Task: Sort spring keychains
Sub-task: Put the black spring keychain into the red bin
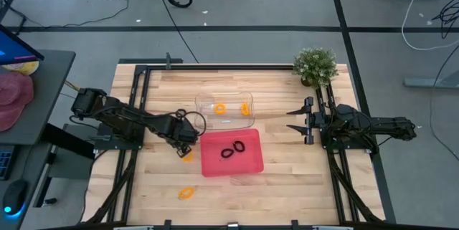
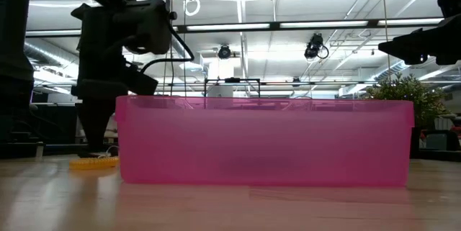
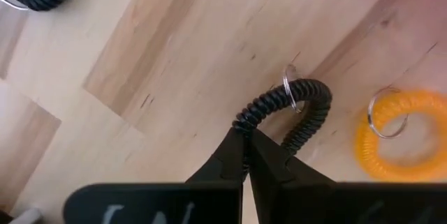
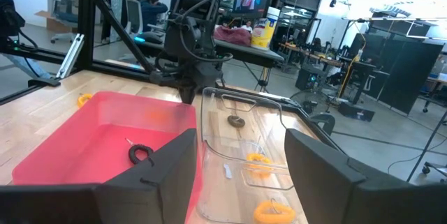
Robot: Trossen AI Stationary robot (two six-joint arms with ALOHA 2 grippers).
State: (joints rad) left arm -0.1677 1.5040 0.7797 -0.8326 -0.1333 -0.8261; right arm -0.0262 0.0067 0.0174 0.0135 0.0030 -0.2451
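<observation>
While the left gripper (image 3: 246,155) fingers pinch it, we see the black spring keychain (image 3: 290,109) arching toward frame's upper right, coiled, silver ring on top.

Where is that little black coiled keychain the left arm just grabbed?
The left gripper has the black keychain pinched just above the wood table, beside an orange keychain. From above, that is just left of the pink tray.

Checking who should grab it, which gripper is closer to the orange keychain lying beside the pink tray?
Left. The left gripper sits just above that orange keychain, shut on a black keychain; the right gripper waits open across the pink tray.
</observation>
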